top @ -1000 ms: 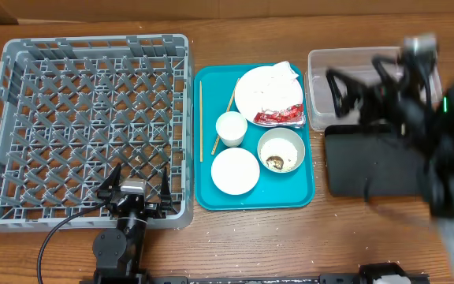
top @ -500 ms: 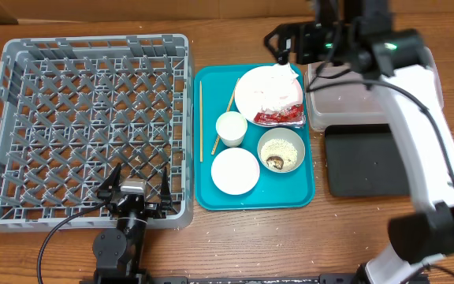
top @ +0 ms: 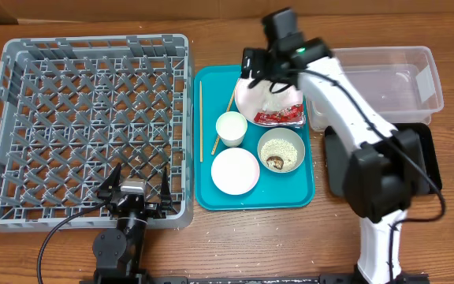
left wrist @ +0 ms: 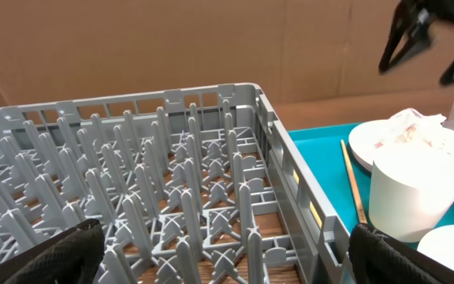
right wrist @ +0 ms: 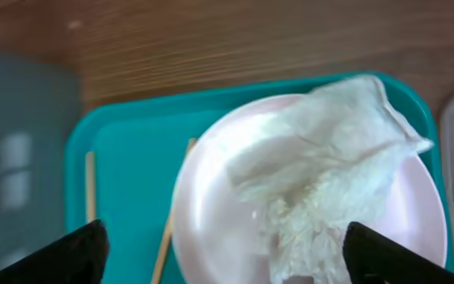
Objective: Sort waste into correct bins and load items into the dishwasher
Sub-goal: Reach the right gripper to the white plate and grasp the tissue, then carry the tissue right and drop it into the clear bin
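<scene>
my right gripper (top: 262,66) is spread wide and holds nothing; it hovers over the far side of the teal serving tray (top: 211,177), above the large plate (top: 248,101). in the right wrist view my two fingertips sit at the lower corners, far apart, with the crumpled white napkin (right wrist: 329,158) lying on the large plate (right wrist: 211,213) below. whether a finger touches the napkin i cannot tell. red wrapper (top: 279,118) lies on the near rim of the large plate, just beside the napkin (top: 280,88). small cup (top: 231,128) stands upright near the tray's middle, and the bowl (top: 280,147) to its right holds rice and a brown lump (top: 274,162). small plate (top: 235,171) is at the near end of the tray. one chopstick (top: 201,122) lies along the tray's left edge, the second (top: 225,118) lies slanted between cup and large plate. clear tub (top: 377,51) sits right of the tray, with the black tray (top: 428,162) just nearer, partly under my right arm. my left gripper (top: 136,189) is also spread, holding nothing, at the near edge of the grey dish rack (top: 85,41). the left wrist view shows the rack's (left wrist: 274,150) pegs with no dishes in the part it sees, and the cup (left wrist: 408,193) beyond the rack wall.
</scene>
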{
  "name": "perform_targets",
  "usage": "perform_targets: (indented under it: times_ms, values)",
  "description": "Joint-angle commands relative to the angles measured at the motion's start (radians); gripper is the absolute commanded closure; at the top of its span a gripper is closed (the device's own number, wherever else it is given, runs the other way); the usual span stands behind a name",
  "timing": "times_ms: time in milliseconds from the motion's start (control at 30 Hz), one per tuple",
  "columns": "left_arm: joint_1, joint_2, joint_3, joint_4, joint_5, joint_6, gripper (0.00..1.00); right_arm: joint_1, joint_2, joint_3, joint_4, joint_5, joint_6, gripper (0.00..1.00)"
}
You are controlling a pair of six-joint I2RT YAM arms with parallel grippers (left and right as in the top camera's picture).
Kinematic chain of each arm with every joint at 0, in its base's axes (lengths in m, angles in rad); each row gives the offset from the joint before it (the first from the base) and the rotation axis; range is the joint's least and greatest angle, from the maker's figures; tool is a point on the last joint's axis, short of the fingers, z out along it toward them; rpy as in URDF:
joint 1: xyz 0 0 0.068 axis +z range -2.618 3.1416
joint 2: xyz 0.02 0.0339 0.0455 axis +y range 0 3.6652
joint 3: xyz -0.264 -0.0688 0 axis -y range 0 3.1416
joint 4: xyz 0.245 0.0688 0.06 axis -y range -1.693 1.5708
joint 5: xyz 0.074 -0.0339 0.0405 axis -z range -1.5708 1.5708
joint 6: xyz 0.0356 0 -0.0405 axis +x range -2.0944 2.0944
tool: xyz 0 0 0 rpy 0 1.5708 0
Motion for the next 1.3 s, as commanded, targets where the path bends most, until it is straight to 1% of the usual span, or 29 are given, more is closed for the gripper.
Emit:
perform_targets:
  times_ms: [0, 200, 433, 633, 700, 733, 767, 833, 867, 933, 1033, 1167, 1200, 1267]
  values:
    - [0.005, -0.011, -0.005, 0.000, 0.003, 0.012, 0.00, 0.020, 0.039, 0.026, 0.006, 0.269, 0.212, 0.07]
    - [0.005, -0.011, -0.005, 0.000, 0.003, 0.012, 0.00, 0.020, 0.114, 0.026, 0.034, 0.279, 0.257, 0.09]
    - [0.005, -0.011, -0.005, 0.000, 0.003, 0.012, 0.00, 0.019, 0.178, 0.026, 0.036, 0.293, 0.261, 0.10]
    - [0.005, -0.011, -0.005, 0.000, 0.003, 0.012, 0.00, 0.019, 0.214, 0.025, 0.017, 0.289, 0.260, 0.20]
    - [0.005, -0.011, -0.005, 0.000, 0.003, 0.012, 0.00, 0.019, 0.225, 0.025, 0.005, 0.288, 0.260, 0.27]
    - [0.005, -0.011, -0.005, 0.000, 0.003, 0.012, 0.00, 0.019, 0.226, 0.025, -0.001, 0.286, 0.260, 0.34]
    - [0.005, -0.011, -0.005, 0.000, 0.003, 0.012, 0.00, 0.019, 0.226, 0.025, -0.009, 0.281, 0.260, 0.48]
    - [0.005, -0.011, -0.005, 0.000, 0.003, 0.012, 0.00, 0.019, 0.226, 0.025, -0.016, 0.274, 0.256, 0.66]
    - [0.005, -0.011, -0.005, 0.000, 0.003, 0.012, 0.00, 0.019, 0.226, 0.025, -0.026, 0.274, 0.256, 0.78]
    - [0.005, -0.011, -0.005, 0.000, 0.003, 0.012, 0.00, 0.019, 0.226, 0.025, -0.043, 0.270, 0.256, 0.96]
    - [0.005, -0.011, -0.005, 0.000, 0.003, 0.012, 0.00, 0.019, 0.212, 0.040, -0.079, 0.264, 0.249, 0.96]
    - [0.005, -0.011, -0.005, 0.000, 0.003, 0.012, 0.00, 0.008, 0.152, 0.148, -0.193, 0.262, 0.248, 0.96]
    - [0.005, -0.011, -0.005, 0.000, 0.003, 0.012, 0.00, 0.006, 0.132, 0.187, -0.223, 0.260, 0.237, 0.96]
    - [0.005, -0.011, -0.005, 0.000, 0.003, 0.012, 0.00, 0.006, 0.088, 0.265, -0.268, 0.235, 0.168, 0.96]
